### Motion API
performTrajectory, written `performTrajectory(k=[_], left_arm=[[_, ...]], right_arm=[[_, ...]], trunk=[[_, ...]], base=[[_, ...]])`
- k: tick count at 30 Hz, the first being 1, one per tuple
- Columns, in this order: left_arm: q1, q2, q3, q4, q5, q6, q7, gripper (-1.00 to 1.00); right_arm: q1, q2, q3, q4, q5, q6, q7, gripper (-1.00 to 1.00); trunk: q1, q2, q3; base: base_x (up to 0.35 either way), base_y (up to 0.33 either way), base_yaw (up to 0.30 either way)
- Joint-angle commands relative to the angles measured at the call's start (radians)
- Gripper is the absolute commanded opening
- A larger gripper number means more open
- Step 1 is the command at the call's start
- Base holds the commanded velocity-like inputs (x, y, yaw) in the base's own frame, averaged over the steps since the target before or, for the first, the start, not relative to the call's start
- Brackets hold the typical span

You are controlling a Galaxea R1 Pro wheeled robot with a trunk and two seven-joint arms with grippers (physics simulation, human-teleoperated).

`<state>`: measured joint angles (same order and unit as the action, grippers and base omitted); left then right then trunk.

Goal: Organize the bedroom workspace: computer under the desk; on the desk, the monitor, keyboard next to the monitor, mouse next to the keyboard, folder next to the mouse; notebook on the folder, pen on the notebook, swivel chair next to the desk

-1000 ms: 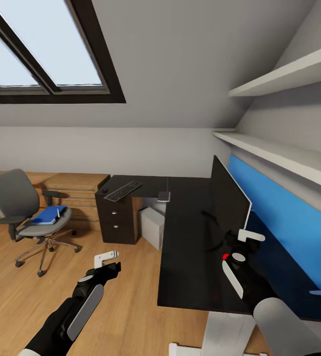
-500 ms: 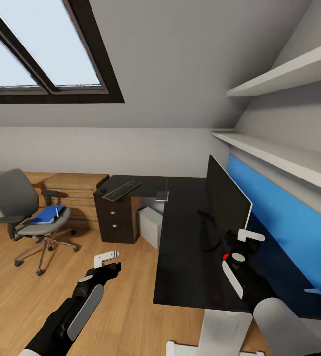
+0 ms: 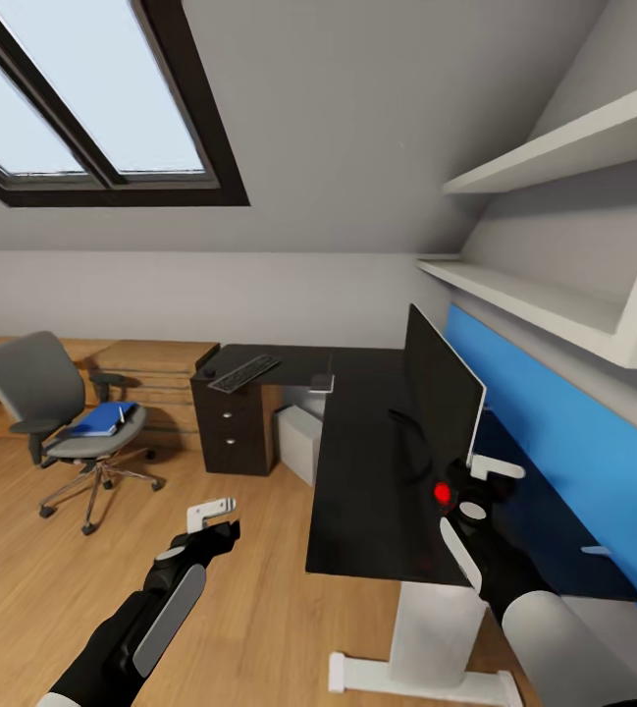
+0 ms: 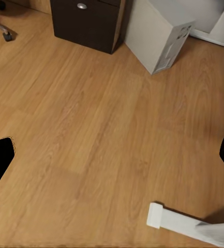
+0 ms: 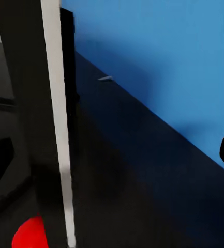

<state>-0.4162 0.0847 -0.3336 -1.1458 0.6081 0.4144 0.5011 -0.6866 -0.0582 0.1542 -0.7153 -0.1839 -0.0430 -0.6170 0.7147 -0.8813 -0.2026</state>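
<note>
— Folder point(image 3: 102, 420)?
— At nine o'clock, on swivel chair point(image 3: 58, 412); monitor point(image 3: 440, 391) upright on desk point(image 3: 367, 491).
— Pincers?
— Right gripper point(image 3: 475, 471) clasping monitor's edge; left gripper point(image 3: 210, 518): open, empty.

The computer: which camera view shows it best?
The left wrist view: the computer stands on the wooden floor beside the dark cabinet, with two faces visible. In the head view it is small and partly hidden under the desk.

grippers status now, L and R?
Left gripper: open, holding nothing, above the wooden floor.
Right gripper: at the monitor edge; open or shut cannot be told.
</note>
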Motion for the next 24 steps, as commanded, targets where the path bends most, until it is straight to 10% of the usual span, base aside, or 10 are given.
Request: performTrajectory(k=[1,24], left_arm=[[-0.001,0.001,-0.004,-0.002,0.009,0.001,0.01,1.0],[-0.001,0.001,-0.004,-0.002,0.009,0.001,0.009,1.0]], right_arm=[[-0.001,-0.002,0.008,0.0,-0.011,-0.005,-0.007,1.0],[-0.001,0.019,0.082,-0.007,-0.012,-0.005,-0.001,1.0]], trunk=[[0.0,-0.001,-0.002],[0.0,-0.001,-0.002]], base=[[-0.333,0.0,0.0],[-0.333,0.0,0.0]])
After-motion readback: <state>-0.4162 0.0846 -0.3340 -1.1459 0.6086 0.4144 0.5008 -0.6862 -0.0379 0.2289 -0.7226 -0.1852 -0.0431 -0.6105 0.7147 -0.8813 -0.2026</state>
